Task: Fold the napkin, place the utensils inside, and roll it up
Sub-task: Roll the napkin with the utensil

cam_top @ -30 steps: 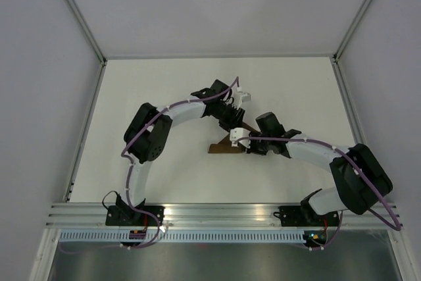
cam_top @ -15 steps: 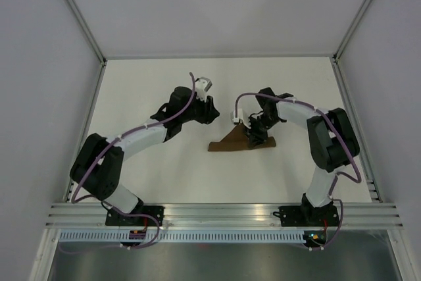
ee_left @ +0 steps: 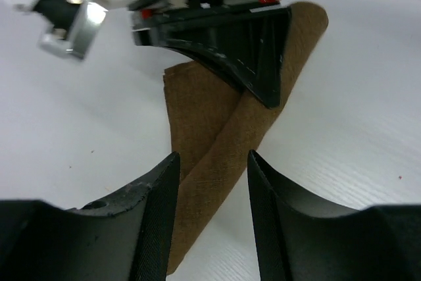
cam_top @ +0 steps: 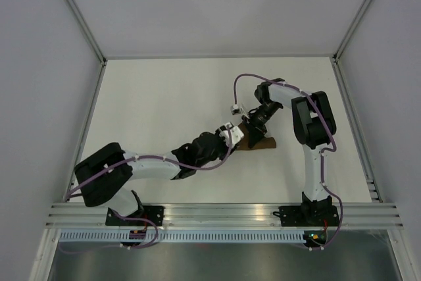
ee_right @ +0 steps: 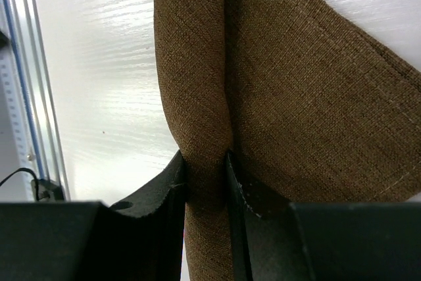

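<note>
Two close views tell you what the overhead one hides. From above, the napkin (cam_top: 264, 143) is only a brown sliver just right of the middle of the table (cam_top: 151, 97), mostly under both wrists.

The camera on your right gripper (ee_right: 205, 159) shows its fingers clamped on a rolled ridge of the cloth, with a flat flap spreading toward 2 o'clock.

The camera on your left gripper (ee_left: 212, 156) shows its fingers apart, straddling the rolled strip. White table shows beside the finger at 3 o'clock.

Overhead, the left arm (cam_top: 151, 166) comes in from 8 o'clock and the right arm (cam_top: 309, 123) from 1 o'clock. Bare tabletop lies open toward 9 and 11 o'clock. The side rail (cam_top: 355, 129) at 3 o'clock is nearer.
</note>
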